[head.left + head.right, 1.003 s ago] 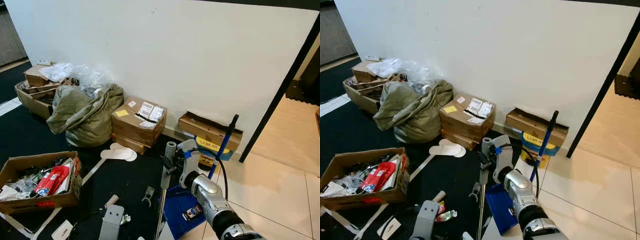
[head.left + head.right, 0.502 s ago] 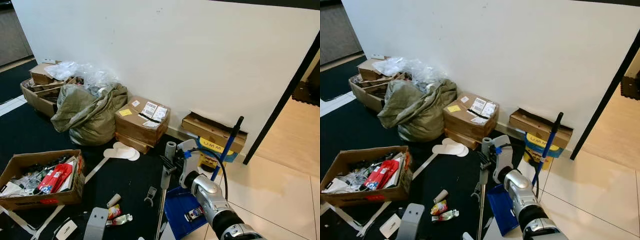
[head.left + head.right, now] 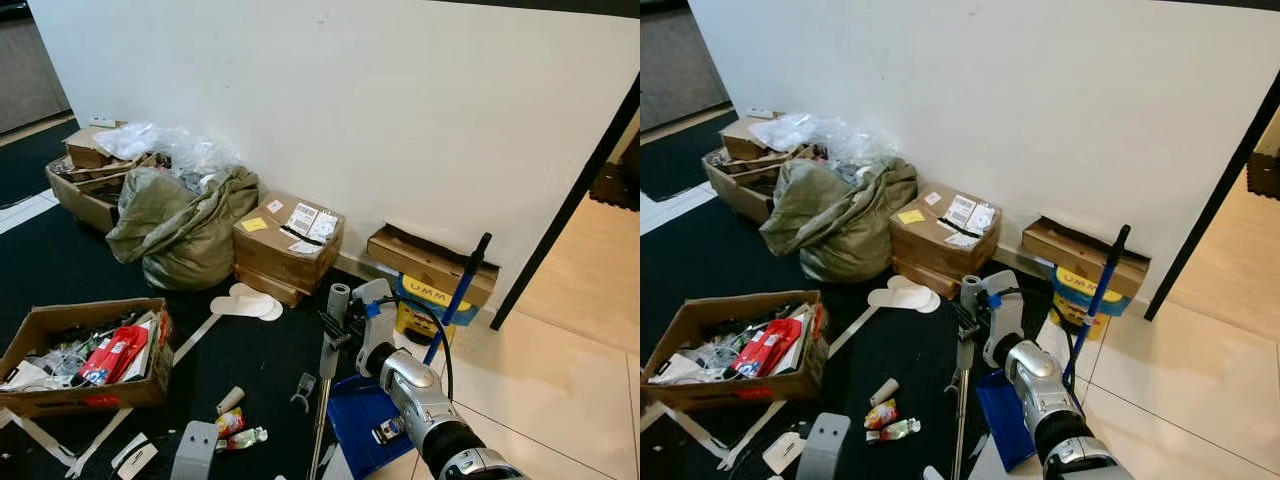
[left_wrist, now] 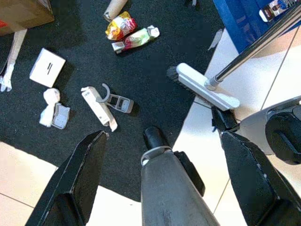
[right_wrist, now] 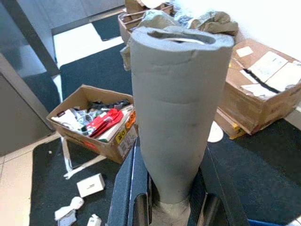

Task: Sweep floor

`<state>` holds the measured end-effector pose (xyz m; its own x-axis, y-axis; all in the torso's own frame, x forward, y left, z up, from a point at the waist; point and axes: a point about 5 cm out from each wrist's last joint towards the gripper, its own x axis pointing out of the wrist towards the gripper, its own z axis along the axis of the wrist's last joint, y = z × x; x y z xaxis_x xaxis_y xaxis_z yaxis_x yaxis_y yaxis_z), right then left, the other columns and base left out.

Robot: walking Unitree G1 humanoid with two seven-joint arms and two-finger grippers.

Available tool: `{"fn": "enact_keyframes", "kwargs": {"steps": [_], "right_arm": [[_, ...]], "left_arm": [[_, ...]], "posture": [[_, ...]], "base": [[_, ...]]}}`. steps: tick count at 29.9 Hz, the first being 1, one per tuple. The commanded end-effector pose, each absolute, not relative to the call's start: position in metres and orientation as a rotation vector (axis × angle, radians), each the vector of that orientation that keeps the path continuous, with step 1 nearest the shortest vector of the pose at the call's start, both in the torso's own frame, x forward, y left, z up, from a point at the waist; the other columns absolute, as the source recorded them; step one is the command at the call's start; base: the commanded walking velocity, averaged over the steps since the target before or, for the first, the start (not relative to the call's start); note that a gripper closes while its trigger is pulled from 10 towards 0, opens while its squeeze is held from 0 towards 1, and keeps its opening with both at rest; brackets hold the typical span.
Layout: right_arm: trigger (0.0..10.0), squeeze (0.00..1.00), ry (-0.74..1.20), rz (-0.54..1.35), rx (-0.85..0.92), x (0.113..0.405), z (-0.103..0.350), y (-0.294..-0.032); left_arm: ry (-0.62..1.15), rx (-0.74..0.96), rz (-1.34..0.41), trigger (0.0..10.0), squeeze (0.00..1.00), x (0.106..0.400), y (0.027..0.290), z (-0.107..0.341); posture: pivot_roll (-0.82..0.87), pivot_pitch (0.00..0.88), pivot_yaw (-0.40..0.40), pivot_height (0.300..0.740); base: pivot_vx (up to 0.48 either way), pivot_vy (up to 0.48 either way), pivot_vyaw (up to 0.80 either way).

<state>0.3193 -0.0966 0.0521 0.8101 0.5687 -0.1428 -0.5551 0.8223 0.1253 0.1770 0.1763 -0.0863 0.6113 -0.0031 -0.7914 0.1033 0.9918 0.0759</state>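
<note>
We see long silver metal broom point(image 3: 322, 410) with grey foam grip, upright, clamped in right gripper point(image 3: 343, 322); white bristle head point(image 4: 205, 88) on black carpet point(image 3: 250, 360) edge beside pale tile. Left gripper point(image 4: 160, 155) fingers spread wide above scattered wrappers point(image 4: 129, 32). Blue plastic dustpan point(image 3: 365, 420) adjacent. Cardboard boxes point(image 3: 287, 240) line white wall.

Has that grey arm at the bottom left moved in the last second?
Yes. The left gripper arm has moved sideways toward the open cardboard box, uncovering the wrappers on the mat.
</note>
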Motion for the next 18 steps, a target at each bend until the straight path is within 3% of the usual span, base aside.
{"fn": "enact_keyframes", "kwargs": {"steps": [1, 18], "right_arm": [[10.0, 0.0, 0.15, 0.603, 0.103, 0.3201, 0.056, -0.0923], [10.0, 0.0, 0.164, 0.602, 0.103, 0.3153, 0.0503, -0.0961]], "left_arm": [[0.924, 0.127, -0.068, 10.0, 0.0, 0.175, 0.1744, -0.0876], [0.939, 0.121, -0.063, 10.0, 0.0, 0.1673, 0.1781, -0.0905]], "posture": [[-0.09, 0.046, 0.016, 0.74], [-0.13, 0.023, 0.01, 0.74]], "base": [[0.0, 0.0, 0.0], [0.0, 0.0, 0.0]]}}
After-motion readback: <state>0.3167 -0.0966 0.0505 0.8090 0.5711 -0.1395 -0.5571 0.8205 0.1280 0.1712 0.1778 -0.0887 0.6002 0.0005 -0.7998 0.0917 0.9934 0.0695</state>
